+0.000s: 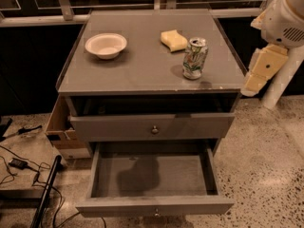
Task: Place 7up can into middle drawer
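Cabinet top point(142, 68): one 7up can point(194, 58) | one middle drawer point(180, 177) open | gripper point(252, 83) right, state unclear

White bowl point(106, 45) sits far left on the grey cabinet top point(142, 68), with the yellow sponge point(173, 40) slightly right of centre, well apart. Just under the top is a knobbed drawer front point(154, 127). A cardboard box point(59, 127) hugs the cabinet's left side, and black cables point(19, 164) trail across the speckled floor point(266, 151).
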Available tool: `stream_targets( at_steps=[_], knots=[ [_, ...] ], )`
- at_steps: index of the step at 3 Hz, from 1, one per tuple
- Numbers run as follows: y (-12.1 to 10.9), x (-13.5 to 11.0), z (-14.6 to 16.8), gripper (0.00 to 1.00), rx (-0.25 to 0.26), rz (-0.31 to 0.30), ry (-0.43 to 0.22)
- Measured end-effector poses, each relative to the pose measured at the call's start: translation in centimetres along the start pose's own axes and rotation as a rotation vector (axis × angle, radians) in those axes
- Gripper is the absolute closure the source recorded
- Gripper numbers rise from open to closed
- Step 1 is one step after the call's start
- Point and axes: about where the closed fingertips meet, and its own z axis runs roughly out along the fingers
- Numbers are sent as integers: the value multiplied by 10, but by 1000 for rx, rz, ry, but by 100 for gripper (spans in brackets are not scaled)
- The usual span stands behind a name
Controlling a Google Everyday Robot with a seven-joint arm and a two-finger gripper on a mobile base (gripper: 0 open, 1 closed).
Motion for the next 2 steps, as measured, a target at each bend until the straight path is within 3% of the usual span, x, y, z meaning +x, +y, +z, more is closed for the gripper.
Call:
stream_targets(
  at_steps=[2],
  knots=[
    [-71,-2,34,0,61,90,-125]
  ],
)
